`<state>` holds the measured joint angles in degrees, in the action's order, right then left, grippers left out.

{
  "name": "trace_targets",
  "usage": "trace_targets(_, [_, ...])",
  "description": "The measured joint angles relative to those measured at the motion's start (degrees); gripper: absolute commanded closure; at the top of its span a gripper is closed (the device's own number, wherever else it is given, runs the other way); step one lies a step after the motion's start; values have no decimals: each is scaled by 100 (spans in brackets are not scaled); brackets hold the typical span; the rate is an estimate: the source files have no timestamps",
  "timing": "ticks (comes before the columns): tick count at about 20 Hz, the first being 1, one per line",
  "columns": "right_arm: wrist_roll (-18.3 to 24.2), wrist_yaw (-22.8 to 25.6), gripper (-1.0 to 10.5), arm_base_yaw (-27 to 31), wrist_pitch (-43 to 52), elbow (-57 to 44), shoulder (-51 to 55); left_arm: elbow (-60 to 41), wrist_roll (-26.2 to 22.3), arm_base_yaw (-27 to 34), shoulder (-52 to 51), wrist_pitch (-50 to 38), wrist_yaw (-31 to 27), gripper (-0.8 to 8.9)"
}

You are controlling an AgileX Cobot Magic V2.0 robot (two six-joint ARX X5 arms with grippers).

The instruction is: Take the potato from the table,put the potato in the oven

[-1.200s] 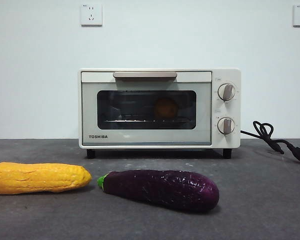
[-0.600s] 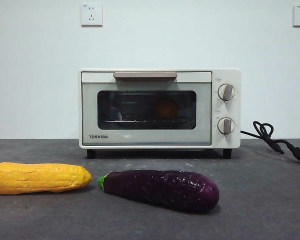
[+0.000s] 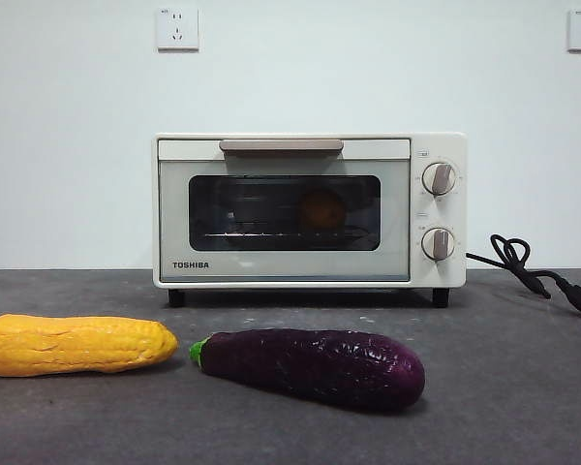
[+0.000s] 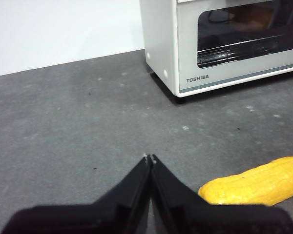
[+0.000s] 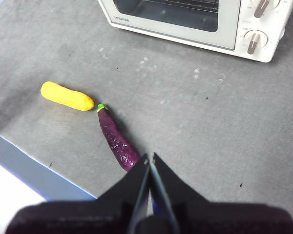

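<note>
Sitting inside the closed oven (image 3: 310,210) is one potato (image 3: 322,209). One corn cob (image 3: 76,344) lies at 9 o'clock of one eggplant (image 3: 310,366). Both the left gripper (image 4: 150,158) and the right gripper (image 5: 150,156) are pressed together, empty.

Oven (image 3: 310,211) stands at back of table (image 3: 504,387), door shut, against white wall. Potato (image 3: 322,209) dimly visible through dark glass, resting on the rack inside. Black cord (image 3: 533,273) trails from oven's side. In front: corn cob (image 3: 73,344) and eggplant (image 3: 315,366) lying end to end, close but apart
</note>
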<state>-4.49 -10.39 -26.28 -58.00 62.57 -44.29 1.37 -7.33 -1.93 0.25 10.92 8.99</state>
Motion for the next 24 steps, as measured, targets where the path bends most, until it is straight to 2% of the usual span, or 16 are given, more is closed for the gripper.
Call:
trace_targets(4, [0,0,946,0,0,0,0,0,138,0,0,-2,-2,817])
trace_targets(17, [0,4,946,0,-4,0,2,0,140,0,0,-2,-2,817])
trace_targets(19, [103,125,946,22,13,0,26,0,140,0,0,-2,-2,817])
trace_targets(21, [310,243,946,389,280,-59,249,-2,140,0,0,-2,-2,817])
trace_targets(22, [393,133,946,693,723,-203,470,0,140,0,0,-2,-2,817])
trace_targets(24, [433,-531,946,1303,1801,-787,1064,0,140,0,0,-2,0,817])
